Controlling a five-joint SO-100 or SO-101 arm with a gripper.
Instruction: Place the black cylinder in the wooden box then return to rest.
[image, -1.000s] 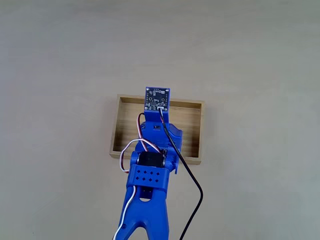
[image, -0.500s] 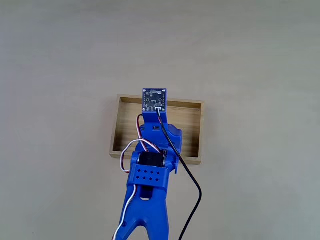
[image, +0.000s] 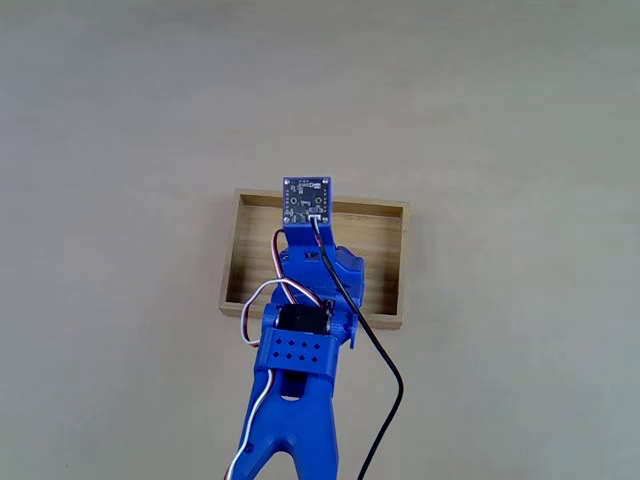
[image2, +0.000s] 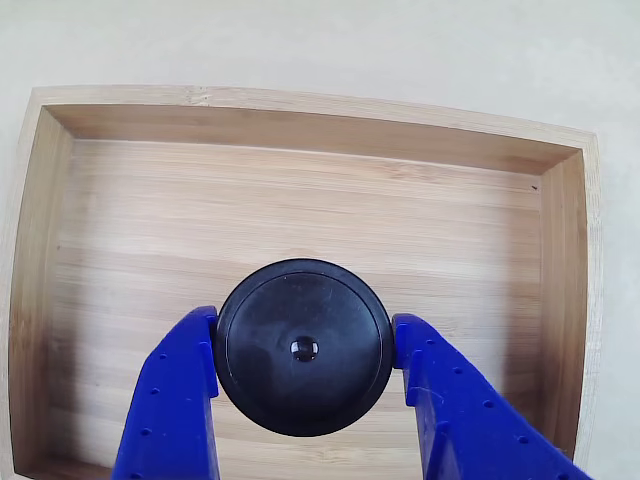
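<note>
With the blue two-finger gripper (image2: 304, 365) clamped on the small matte black cylinder (image2: 303, 346) over the middle of the shallow light-wood box (image2: 300, 120), lower gently, as it may not yet touch the floor, before you part the fingers.

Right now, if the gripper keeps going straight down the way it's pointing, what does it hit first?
Probably the floor of the wooden box. The gripper points down into it, shut on the black cylinder, so the cylinder's base would likely touch first. The remaining height is unclear.
</note>
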